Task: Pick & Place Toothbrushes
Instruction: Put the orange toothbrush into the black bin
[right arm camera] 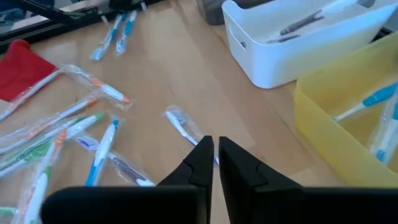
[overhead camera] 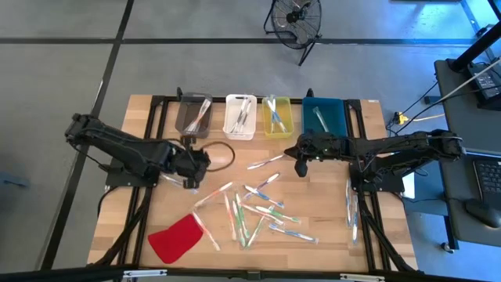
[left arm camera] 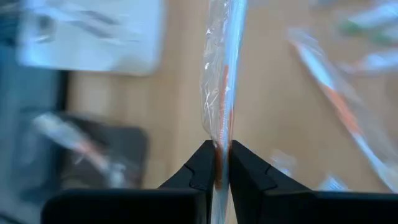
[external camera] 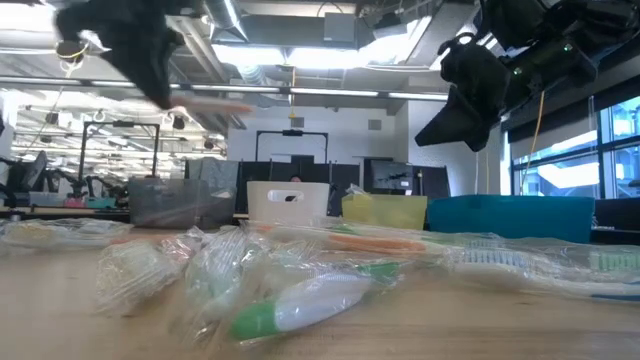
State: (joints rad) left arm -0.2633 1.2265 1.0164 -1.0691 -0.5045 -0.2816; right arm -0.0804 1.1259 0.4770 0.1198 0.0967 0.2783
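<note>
Many wrapped toothbrushes (overhead camera: pixel 258 211) lie loose on the wooden table; they also show in the low view (external camera: pixel 300 300) and the right wrist view (right arm camera: pixel 93 149). My left gripper (overhead camera: pixel 194 168) is left of the pile, raised above the table, and shut on one clear-wrapped toothbrush with an orange part (left arm camera: pixel 222 74). That brush also shows in the low view (external camera: pixel 215 104). My right gripper (overhead camera: pixel 301 163) hangs above the table in front of the yellow bin (overhead camera: pixel 277 117); its fingers (right arm camera: pixel 214 163) are shut and empty. My left gripper pinches the wrapped toothbrush between its two fingers (left arm camera: pixel 202 165) near one end (left arm camera: pixel 219 152). The brush runs on forward from the fingertips. It is lifted clear of the table and lies about level in the low view.
Four bins stand in a row at the far edge: grey (overhead camera: pixel 194 113), white (overhead camera: pixel 240 116), yellow and blue (overhead camera: pixel 326 115), each holding toothbrushes. A flat red piece (overhead camera: pixel 176 237) lies near the front left. A few toothbrushes (overhead camera: pixel 352 207) lie by the right edge.
</note>
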